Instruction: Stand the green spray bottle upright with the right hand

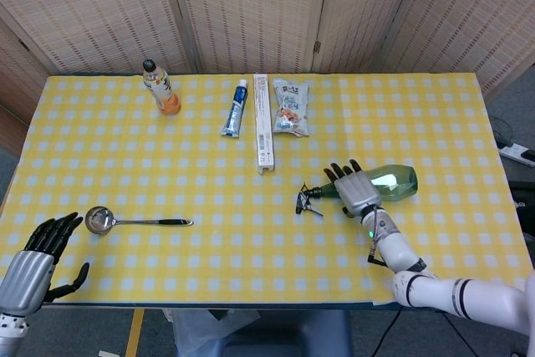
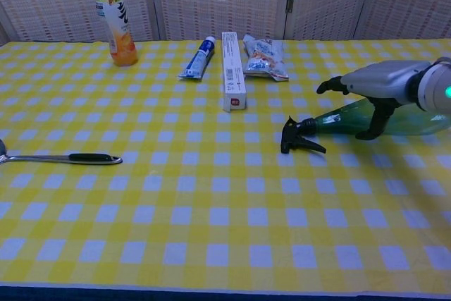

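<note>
Starting at the far left, the left hand (image 1: 29,267) is seen at the near table edge, fingers spread and holding nothing. Just beyond its fingertips a metal ladle (image 1: 134,221) is laid flat on the yellow checked tablecloth (image 1: 209,273), its bowl nearest that hand and its black handle pointed away to the right. Well beyond the left hand, at the far edge, an orange drink bottle (image 1: 160,87) is stood upright. Further right along the far side, a toothpaste tube (image 1: 236,109), a long white box (image 1: 264,123) and a snack packet (image 1: 290,107) are laid side by side, all well beyond the right hand (image 1: 354,189). The right hand is held over the neck end of the green spray bottle (image 1: 393,181), fingers spread above it and the thumb reaching down at its near side; whether the bottle is touched cannot be told. The bottle is lying on its side, its black trigger nozzle (image 2: 299,136) just left of the hand and its broad base to the right.
</note>
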